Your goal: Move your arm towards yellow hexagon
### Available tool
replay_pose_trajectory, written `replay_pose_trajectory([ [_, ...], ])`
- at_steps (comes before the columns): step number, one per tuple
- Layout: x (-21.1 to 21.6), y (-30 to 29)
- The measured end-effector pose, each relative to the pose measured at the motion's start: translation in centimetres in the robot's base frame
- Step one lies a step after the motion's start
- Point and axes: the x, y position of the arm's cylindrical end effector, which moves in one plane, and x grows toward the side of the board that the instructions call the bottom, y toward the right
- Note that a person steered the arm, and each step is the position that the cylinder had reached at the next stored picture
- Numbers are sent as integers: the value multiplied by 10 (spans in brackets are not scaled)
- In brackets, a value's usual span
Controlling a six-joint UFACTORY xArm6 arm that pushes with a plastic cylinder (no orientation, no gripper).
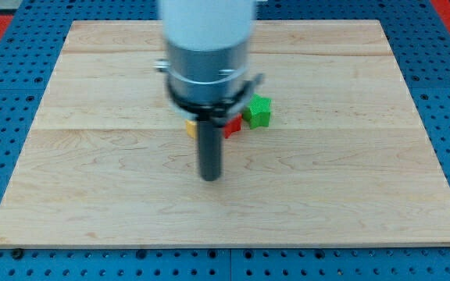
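Observation:
A yellow block (190,127) shows only as a small edge to the left of the rod; most of it is hidden behind the arm, so its shape cannot be made out. My tip (210,177) sits on the wooden board (92,179), below and slightly right of the yellow block. A red block (233,125) peeks out on the rod's right side, also partly hidden. A green block (258,112) lies just right of the red one, fully visible.
The arm's grey and white body (208,55) covers the board's upper middle. Blue pegboard (6,257) surrounds the board on all sides.

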Motion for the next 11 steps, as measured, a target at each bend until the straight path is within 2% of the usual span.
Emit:
replay_pose_trajectory([
  [1, -22, -35],
  [6, -61, -32],
  [11, -63, -21],
])
